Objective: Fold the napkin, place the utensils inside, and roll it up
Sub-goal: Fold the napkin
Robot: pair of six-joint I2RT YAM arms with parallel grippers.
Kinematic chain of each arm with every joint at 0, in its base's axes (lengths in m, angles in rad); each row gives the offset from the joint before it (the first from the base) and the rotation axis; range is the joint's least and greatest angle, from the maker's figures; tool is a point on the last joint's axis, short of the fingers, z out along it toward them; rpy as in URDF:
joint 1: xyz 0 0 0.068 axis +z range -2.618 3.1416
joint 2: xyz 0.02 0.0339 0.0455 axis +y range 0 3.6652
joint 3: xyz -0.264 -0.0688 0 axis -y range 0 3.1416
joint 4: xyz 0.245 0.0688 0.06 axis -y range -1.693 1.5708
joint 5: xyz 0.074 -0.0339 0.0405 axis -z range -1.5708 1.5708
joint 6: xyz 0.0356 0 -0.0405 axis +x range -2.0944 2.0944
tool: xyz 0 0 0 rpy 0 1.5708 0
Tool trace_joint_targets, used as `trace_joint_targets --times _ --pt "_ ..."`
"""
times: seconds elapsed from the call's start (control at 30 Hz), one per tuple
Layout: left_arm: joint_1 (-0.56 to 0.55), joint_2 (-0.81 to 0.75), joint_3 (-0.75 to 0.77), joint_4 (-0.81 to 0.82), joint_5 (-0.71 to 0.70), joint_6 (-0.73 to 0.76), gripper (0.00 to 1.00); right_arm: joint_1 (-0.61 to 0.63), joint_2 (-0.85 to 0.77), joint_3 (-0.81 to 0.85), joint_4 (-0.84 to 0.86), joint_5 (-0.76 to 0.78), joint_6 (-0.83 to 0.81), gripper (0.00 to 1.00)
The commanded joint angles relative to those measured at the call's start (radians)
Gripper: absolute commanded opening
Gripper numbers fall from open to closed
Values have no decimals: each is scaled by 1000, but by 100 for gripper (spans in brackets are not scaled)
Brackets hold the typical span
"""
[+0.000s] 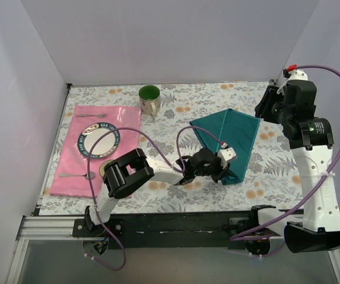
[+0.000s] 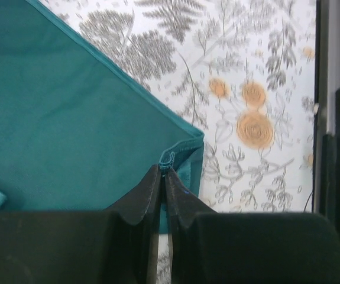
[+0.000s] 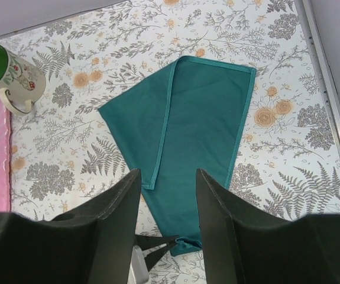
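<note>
Clamped shut on the near corner of the napkin (image 2: 69,130) with the left gripper (image 2: 164,173), biting only the hem tip and its small loop, low on the floral table (image 1: 175,195) right of centre. Hovering high over the far right side with the right gripper (image 3: 167,174), jaws apart, holding nothing. Lying partly folded, with one flap laid across the middle and the far edge well clear of the mug (image 1: 149,99). Likely to slip out of so thin a bite once pulled, dropping the corner short of its mark. Likely also to drag the whole cloth across the table instead of folding it, with nothing pinning the far side. Risk of disturbing the flap and ending with a skewed, uneven fold, too narrow for the utensils (image 1: 93,115), lying well apart on the pink placemat (image 1: 66,163) beside the plate (image 1: 99,141). Watch too for catching the underlying layer in the pinch and lifting both together.
</note>
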Motion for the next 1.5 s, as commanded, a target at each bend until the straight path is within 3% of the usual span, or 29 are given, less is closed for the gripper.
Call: trace_joint_targets --times 0.0,0.3,0.63,1.1,1.47 --pt "54 -82 111 -60 94 -162 4 -3 22 -17 61 -34 -24 50" --pt "195 -44 260 -162 186 -427 4 -3 50 -99 105 -111 -25 49" --pt "352 27 369 -159 257 -642 4 -2 67 -144 131 -151 -33 48" --pt "487 117 372 -47 247 -774 4 -2 102 -270 216 -343 -63 50" --pt "554 174 378 -47 217 -784 4 8 263 -376 283 -447 -77 49"
